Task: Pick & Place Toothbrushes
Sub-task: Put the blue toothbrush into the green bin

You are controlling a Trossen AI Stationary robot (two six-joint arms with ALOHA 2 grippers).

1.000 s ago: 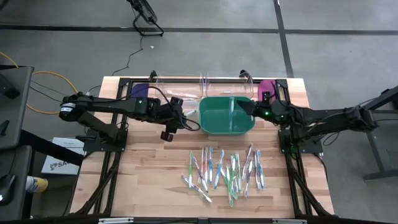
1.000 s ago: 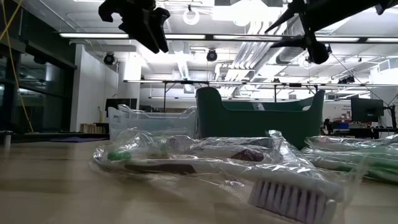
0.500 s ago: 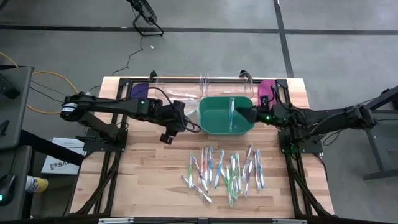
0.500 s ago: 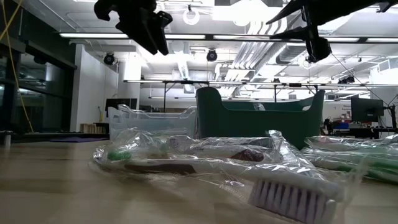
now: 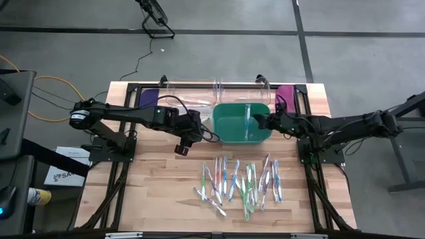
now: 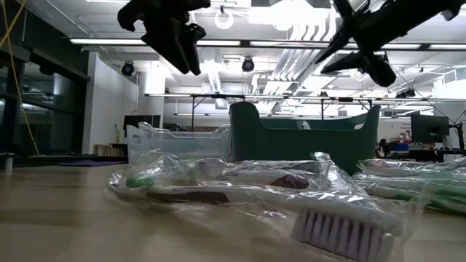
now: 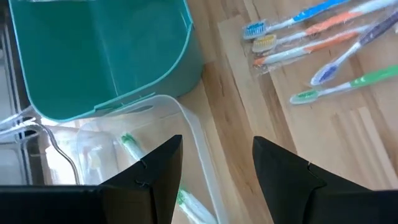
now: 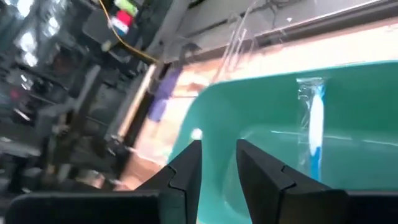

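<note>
I judge the toothbrushes [image 5: 240, 182] — scattered at 6 o'clock of the green bin [image 5: 234, 127] — light, stiff, wrapper-slick; grip mid-handle; left gripper [image 5: 184, 143] gapes empty, right gripper [image 5: 260, 122] narrowly parted over the bin, empty.

Overhead, table-level, two wrist views

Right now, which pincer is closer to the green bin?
The right pincer: it hangs over the green bin, at its right rim. The left pincer hangs off the bin's left side, above the bare table.
</note>
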